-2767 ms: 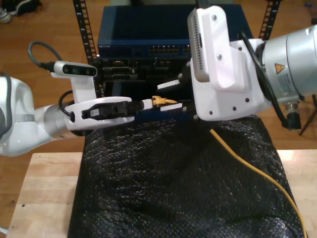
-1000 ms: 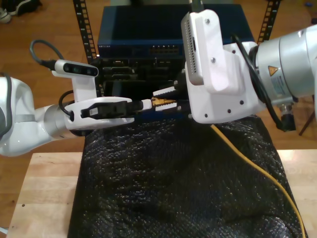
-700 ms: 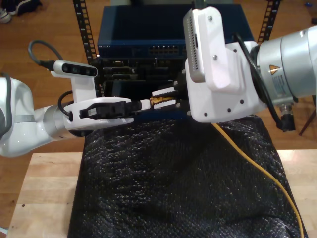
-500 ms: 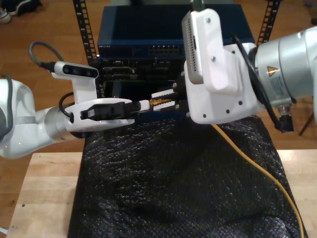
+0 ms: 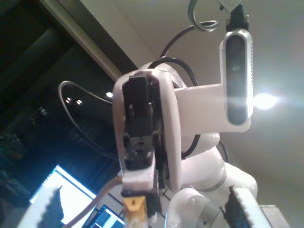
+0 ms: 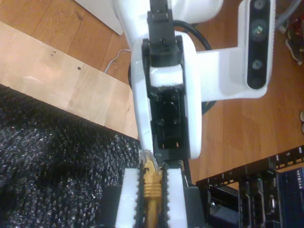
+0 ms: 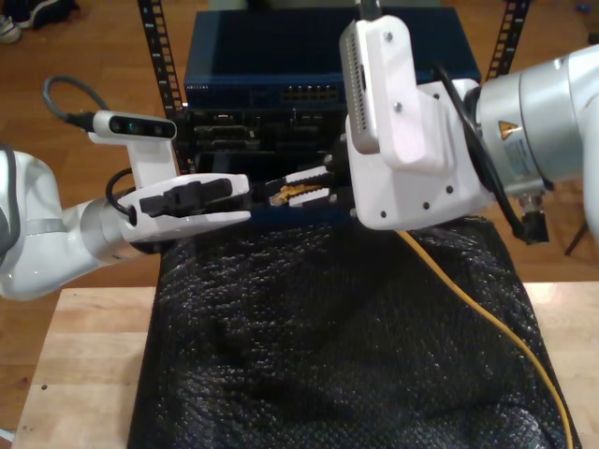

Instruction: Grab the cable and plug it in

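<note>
My second gripper [image 6: 151,183] is clamped on the cable [image 6: 153,209]. Its white ridged pads [image 6: 129,194] pinch the ribbed yellow-orange boot just behind the small clear plug [image 6: 145,156]. Just past the plug, facing it, is my first gripper [image 7: 251,192]. Its toothed fingertips [image 5: 40,209] are spread wide on either side of the plug end and grip nothing.

The hold is narrow, so the round boot may twist or slide between the pads. The plug could also catch on the spread fingers.

Below both grippers lies a black, bumpy, glinting mat [image 7: 328,355] on a pale wooden table [image 7: 84,355]. The thin cable trails across the mat behind my second gripper, where its drag may pull the plug askew. Beyond the grippers stands a boxy blue switch [image 7: 281,65].
</note>
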You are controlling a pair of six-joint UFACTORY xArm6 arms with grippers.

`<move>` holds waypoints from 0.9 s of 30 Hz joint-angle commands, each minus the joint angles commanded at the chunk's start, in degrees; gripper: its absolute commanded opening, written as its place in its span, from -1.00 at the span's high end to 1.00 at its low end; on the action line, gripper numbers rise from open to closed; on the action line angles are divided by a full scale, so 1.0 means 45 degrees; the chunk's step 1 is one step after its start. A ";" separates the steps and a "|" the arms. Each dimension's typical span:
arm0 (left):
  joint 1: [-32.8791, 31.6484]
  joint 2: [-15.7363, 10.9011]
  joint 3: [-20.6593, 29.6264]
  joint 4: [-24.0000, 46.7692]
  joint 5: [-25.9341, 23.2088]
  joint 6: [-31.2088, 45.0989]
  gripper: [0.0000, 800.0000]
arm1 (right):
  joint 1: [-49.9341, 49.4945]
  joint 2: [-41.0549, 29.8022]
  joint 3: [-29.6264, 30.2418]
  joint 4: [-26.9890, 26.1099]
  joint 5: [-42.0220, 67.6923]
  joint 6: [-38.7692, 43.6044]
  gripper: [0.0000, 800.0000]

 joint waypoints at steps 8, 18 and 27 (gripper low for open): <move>0.0664 -0.0020 -0.1016 0.0078 -0.0918 0.0039 -0.99 | -0.1621 0.0449 -0.0899 0.0117 -0.0371 0.1153 1.00; 0.2149 -0.0215 -0.3438 0.2012 -0.2208 0.0117 -0.99 | -0.3106 0.1426 -0.0840 -0.0059 -0.0254 0.1602 1.00; 0.3321 -0.0313 -0.5314 0.5138 -0.2930 0.1016 -0.99 | -0.4161 0.2051 -0.0821 -0.0879 0.0098 0.1661 1.00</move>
